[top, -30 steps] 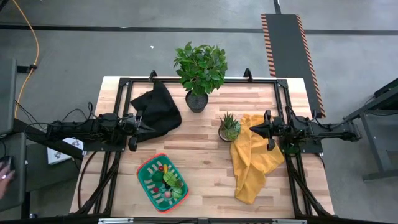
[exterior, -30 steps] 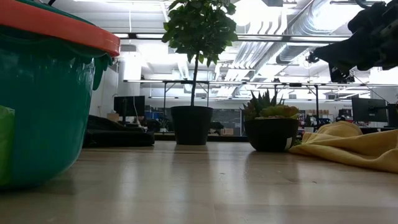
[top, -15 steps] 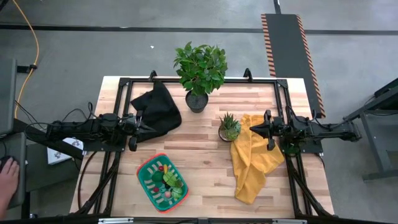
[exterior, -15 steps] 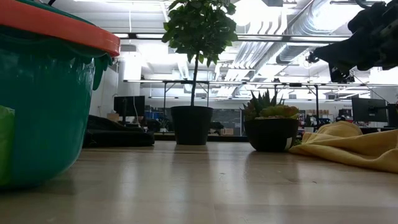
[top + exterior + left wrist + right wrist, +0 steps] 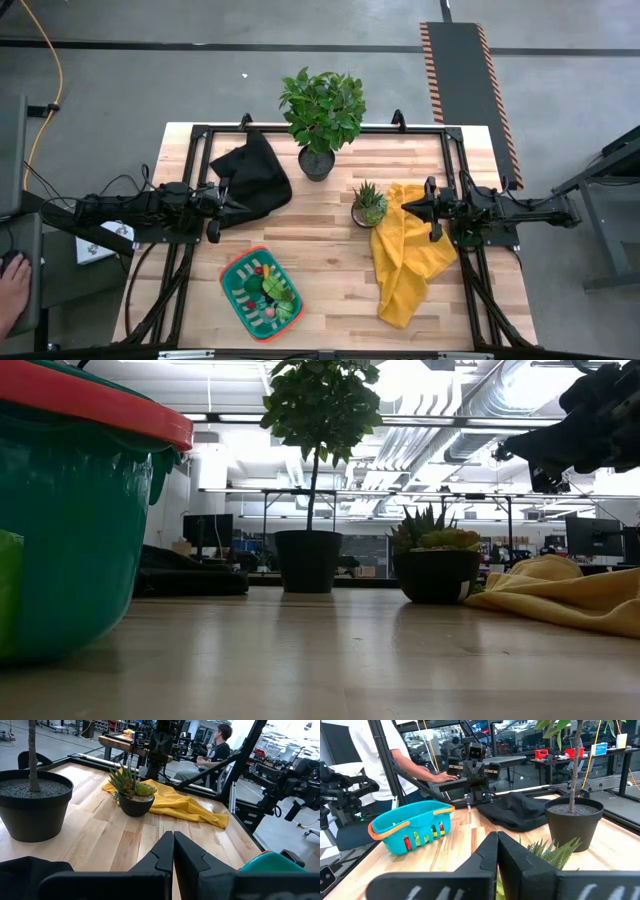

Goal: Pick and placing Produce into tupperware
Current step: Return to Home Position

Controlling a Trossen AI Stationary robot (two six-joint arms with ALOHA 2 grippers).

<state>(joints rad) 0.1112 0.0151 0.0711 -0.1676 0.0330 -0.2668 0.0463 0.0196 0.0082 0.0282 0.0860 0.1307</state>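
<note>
near the table's front edge, on the left arm's side, the tupperware (image 5: 262,293) sat at a slant on the table (image 5: 330,250). the produce (image 5: 272,290) lay heaped inside it, mostly green with bits of red, pink and yellow, and every piece i could find was in there.

the left gripper (image 5: 226,197) hung at the table's left side with its tip over the edge of the black cloth (image 5: 255,175). its wrist view showed the fingers pressed flat together and holding nothing. the right gripper (image 5: 407,207) hung opposite, above the top of the yellow cloth (image 5: 405,260) and just beside the small spiky plant (image 5: 369,203). it was clenched and empty too.

the filling looked done, so what remained was parking the arms, and the risk lay there, i judged:
- a right arm that swung low or sideways could clip the spiky plant's pot and tip it, or catch a fold of the yellow cloth and drag it.
- the left arm could snag the black cloth if it dipped.
- the tupperware stood close to the front edge, so a tugged cloth or a bump to the table might shift it or spill the loose heap.
- a person's hand (image 5: 12,290) rested off the table at the left, near that arm's base, and would be at risk if the arm moved fast.
</note>
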